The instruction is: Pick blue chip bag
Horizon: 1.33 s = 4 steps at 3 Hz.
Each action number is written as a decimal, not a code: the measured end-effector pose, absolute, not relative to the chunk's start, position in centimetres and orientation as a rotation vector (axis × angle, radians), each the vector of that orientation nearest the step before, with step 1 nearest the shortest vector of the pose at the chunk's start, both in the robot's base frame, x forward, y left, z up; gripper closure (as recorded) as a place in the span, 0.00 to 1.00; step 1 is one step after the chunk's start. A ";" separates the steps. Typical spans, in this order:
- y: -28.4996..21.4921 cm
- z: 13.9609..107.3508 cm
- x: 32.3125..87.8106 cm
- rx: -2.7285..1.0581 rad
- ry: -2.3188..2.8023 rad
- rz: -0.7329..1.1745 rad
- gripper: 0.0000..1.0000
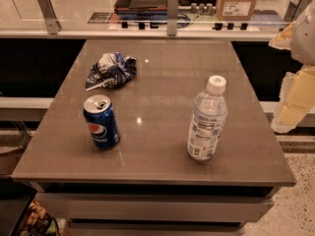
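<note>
Hovering off the worktop's right edge, the pale gripper (296, 96) looks to be at the approach step; its state I cannot tell. The crumpled, shiny dark-blue-and-white foil chip bag (111, 70) lies near the far left corner, so the next move probably calls for a long leftward reach.

1. We saw a grey-brown table (162, 151), lights glinting on its top.
2. Behind it ran a glass partition (88, 4) on metal posts (172, 14).
3. Speckled floor (295, 205) lay lower right.
4. The gripper (295, 97) hung beyond the table's right edge.
</note>
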State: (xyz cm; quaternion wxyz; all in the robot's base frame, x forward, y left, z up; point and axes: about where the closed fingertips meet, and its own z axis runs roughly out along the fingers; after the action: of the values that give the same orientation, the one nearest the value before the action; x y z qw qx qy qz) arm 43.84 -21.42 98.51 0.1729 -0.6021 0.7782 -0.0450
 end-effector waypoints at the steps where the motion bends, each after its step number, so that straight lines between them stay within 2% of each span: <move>1: -21.2 99.6 44.9 -1.699 2.193 -0.136 0.00; 4: -18.3 102.1 50.6 -1.491 2.114 -0.047 0.00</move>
State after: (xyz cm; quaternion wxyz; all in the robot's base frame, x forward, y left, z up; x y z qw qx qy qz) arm 50.58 -18.31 102.06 0.2736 -0.5542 0.7859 -0.0175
